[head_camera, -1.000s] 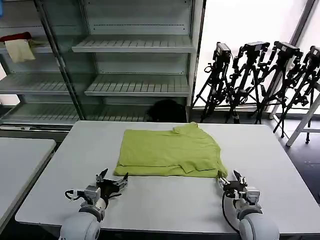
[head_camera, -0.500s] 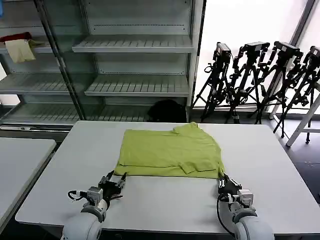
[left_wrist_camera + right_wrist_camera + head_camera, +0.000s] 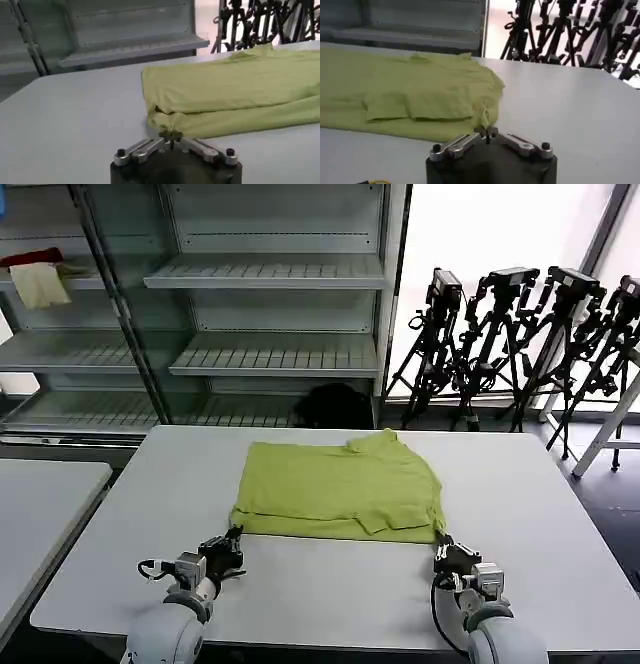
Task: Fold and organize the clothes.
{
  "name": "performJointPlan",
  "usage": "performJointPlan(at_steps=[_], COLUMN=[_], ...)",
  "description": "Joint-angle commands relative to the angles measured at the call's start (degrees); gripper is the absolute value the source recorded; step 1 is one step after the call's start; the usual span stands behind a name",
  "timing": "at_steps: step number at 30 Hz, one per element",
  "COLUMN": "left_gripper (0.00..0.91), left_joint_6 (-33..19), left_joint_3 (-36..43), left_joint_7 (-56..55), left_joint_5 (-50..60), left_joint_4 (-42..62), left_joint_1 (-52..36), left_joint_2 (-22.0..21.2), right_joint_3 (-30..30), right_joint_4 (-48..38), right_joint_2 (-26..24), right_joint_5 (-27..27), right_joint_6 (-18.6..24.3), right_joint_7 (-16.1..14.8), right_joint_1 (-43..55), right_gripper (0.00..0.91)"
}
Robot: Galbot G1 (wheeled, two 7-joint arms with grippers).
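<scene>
The folded T-shirt (image 3: 340,488) lies lengthwise left-to-right on the white surface (image 3: 520,514) before shelves (image 3: 270,279), both grippers (image 3: 232,542) (image 3: 440,546) clenched on its near corners.

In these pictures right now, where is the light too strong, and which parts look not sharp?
Head view: the window behind the black tripods is blown out white. Left wrist view: the grey shelves look soft, the lime-green folded T-shirt sharp. Right wrist view: the background is blurred.
</scene>
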Motion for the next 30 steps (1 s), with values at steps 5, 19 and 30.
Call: performJointPlan(at_steps=[5, 19, 30], left_gripper=[0.0, 0.0, 0.907], left_joint_6=[0.6, 0.8, 0.8], left_joint_3=[-4.4, -6.7, -6.6], left_joint_7=[-0.6, -10.1, -13.5], left_joint_5=[-0.6, -6.0, -3.9], left_joint_4=[-13.5, -22.3, -20.3], left_joint_1=[15.9, 31.6, 29.1], left_joint_2=[3.8, 5.6, 5.0], right_joint_3=[1.8, -6.1, -10.1], right_joint_4=[11.1, 18.2, 18.0], right_joint_2=[-3.0, -2.6, -1.1], right_joint_5=[4.0, 4.3, 0.5], right_joint_6=[-0.9, -1.1, -1.0], right_joint_7=[0.6, 9.7, 11.7], right_joint_1=[-12.2, -23.7, -23.3], right_gripper=[0.0, 0.0, 0.907])
